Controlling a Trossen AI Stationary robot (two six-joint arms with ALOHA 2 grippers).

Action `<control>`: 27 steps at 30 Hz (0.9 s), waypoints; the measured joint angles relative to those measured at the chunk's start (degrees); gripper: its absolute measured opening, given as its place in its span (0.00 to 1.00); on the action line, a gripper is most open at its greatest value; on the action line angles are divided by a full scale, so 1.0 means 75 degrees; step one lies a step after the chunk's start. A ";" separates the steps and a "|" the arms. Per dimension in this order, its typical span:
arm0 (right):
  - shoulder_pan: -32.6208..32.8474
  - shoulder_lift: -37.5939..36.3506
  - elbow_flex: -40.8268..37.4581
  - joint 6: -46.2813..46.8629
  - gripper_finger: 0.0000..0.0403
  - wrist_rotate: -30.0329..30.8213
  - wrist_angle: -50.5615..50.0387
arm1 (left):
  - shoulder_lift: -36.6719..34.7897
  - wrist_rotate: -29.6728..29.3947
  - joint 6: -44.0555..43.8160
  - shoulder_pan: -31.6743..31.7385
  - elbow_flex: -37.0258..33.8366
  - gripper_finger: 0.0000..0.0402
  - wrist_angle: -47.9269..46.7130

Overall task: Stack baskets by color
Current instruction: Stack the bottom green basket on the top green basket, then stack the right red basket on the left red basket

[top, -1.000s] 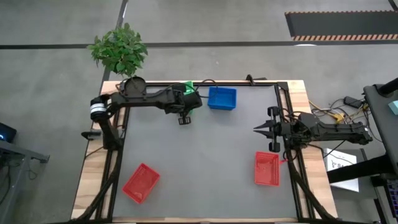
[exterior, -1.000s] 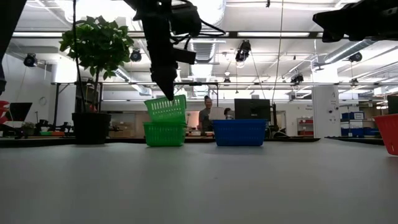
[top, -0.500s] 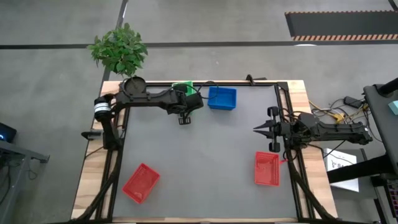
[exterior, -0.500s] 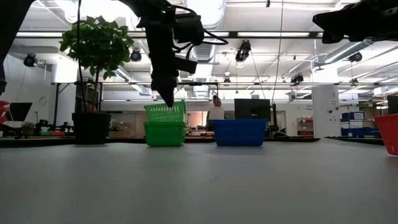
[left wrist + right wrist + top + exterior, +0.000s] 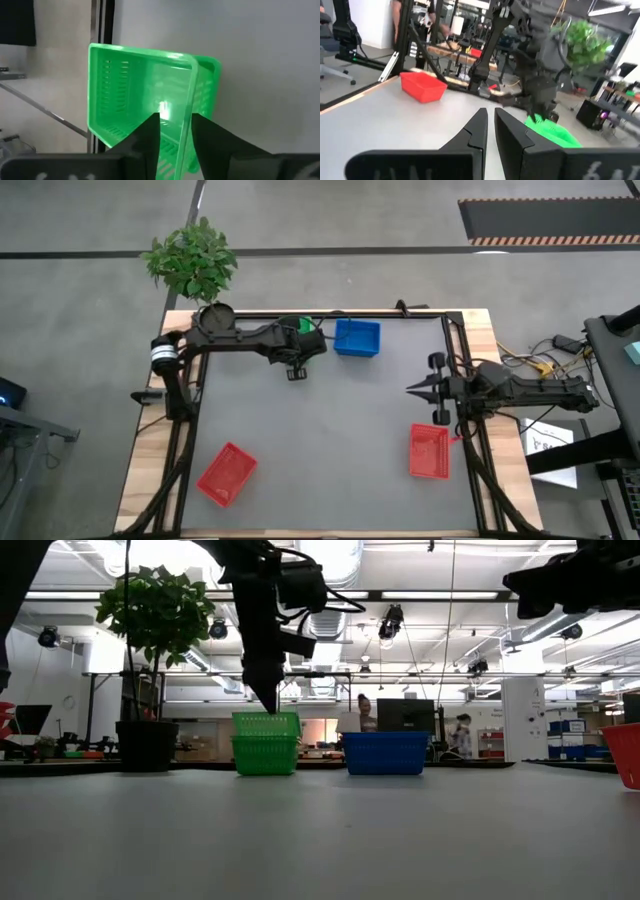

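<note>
Two green baskets (image 5: 265, 743) stand nested at the table's far left, the upper one (image 5: 145, 95) level inside the lower. My left gripper (image 5: 272, 703) slants down over them, open. Its fingers stand on either side of the upper basket's side rim (image 5: 189, 100). The arm hides most of the green stack in the high view. A blue basket (image 5: 357, 338) rests on its base just right of the green stack. Two red baskets (image 5: 227, 474) (image 5: 429, 451) lie near the front. My right gripper (image 5: 415, 388) hovers level at the table's right side, shut and holding nothing. My left gripper's open fingers straddle the upper green basket's side rim (image 5: 190, 85) from above, slanting down. One finger (image 5: 205, 135) is very close to the rim; I cannot tell whether it touches. The basket rests in the lower green basket.
A potted plant (image 5: 192, 262) stands on the table's far left corner, its black pot (image 5: 146, 745) left of the green stack. A black frame rail (image 5: 455, 360) runs along the table's edges. The grey middle of the table (image 5: 330, 430) is bare. People move in the room behind.
My left gripper has opened and let go of the upper green basket. A second ago that basket hung tilted and higher above the lower one. It has sunk down and now sits level, nested in it.
</note>
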 joint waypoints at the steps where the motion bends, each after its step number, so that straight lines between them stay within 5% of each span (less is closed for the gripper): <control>1: 0.0000 0.0000 -0.0007 0.0034 0.07 0.0001 -0.0063 | -0.0025 0.0006 -0.0043 -0.0031 -0.0003 0.25 0.0009; 15: 0.0000 0.0002 -0.0048 0.1061 0.07 -0.0001 -0.0837 | -0.0660 0.0127 -0.0593 -0.1057 -0.0498 0.27 0.0913; 24: 0.0000 0.0006 -0.0372 0.2055 0.07 0.0007 -0.0643 | -0.1721 0.2482 0.0567 -0.2312 -0.3751 0.27 0.7371; 27: 0.0010 0.0029 -0.0372 0.2228 0.07 0.0005 -0.0285 | -0.1944 0.2662 0.0868 -0.2514 -0.4841 0.27 0.9769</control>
